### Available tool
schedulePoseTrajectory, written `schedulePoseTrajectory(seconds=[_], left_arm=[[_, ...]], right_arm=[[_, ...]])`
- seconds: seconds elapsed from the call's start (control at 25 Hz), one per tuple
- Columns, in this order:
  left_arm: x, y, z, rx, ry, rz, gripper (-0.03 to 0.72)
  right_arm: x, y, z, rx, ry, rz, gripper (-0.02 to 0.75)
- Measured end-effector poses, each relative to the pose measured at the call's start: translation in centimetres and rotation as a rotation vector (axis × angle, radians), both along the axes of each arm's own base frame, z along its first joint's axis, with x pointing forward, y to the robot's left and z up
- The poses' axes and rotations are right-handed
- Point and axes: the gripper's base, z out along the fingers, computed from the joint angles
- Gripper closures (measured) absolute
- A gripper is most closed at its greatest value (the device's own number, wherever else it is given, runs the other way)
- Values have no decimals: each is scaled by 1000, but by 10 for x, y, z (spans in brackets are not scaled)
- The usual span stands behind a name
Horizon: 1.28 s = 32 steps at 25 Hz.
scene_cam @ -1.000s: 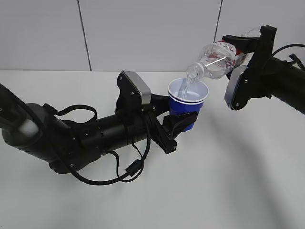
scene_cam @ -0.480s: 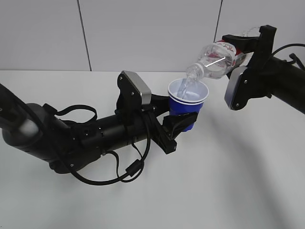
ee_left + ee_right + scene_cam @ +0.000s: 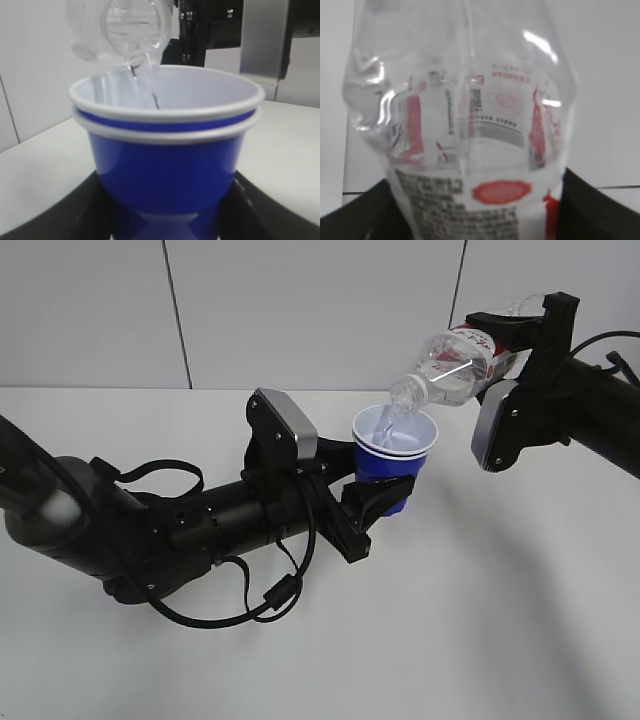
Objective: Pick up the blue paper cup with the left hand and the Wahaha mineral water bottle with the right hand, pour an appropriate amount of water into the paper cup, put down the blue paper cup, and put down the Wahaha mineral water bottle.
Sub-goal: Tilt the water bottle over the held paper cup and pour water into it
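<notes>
So the left hand [image 3: 375, 502] sits just right of centre in the exterior view, its black fingers [image 3: 350, 540] clamped around the lower half of the blue paper cup [image 3: 392, 458], which it holds upright, clear above the white table [image 3: 480, 620]. The left wrist view fills up with that same cup [image 3: 165, 165], and you can see the doubled white rim, like two cups nested, with the dark finger pads down in the bottom corners. Over in the upper right of the exterior frame, the right hand [image 3: 520, 345] has the Wahaha mineral water bottle [image 3: 455, 365] gripped around its body, tipped so the open neck points down and to the left, right over the cup's mouth. A thin stream of water is running from the neck into the white inside of the cup; the left wrist view shows it falling out of sight behind the near rim. I can't really tell how full the cup is from any angle here. The right wrist view is basically just the bottle [image 3: 465, 125] up close, clear plastic with the red-and-white label, and black gripper parts peeking out at both lower corners. Behind everything there's a plain grey panelled wall [image 3: 300, 310] across the top of the frame.
</notes>
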Motion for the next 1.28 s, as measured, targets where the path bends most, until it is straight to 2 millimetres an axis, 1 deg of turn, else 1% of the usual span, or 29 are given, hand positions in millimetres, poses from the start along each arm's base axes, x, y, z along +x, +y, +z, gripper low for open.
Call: schedulePoseTrajectory(seconds=[1.28], left_arm=[[0, 0, -2, 14, 7, 3, 263]], right_arm=[[0, 0, 0, -8, -2, 5, 289]])
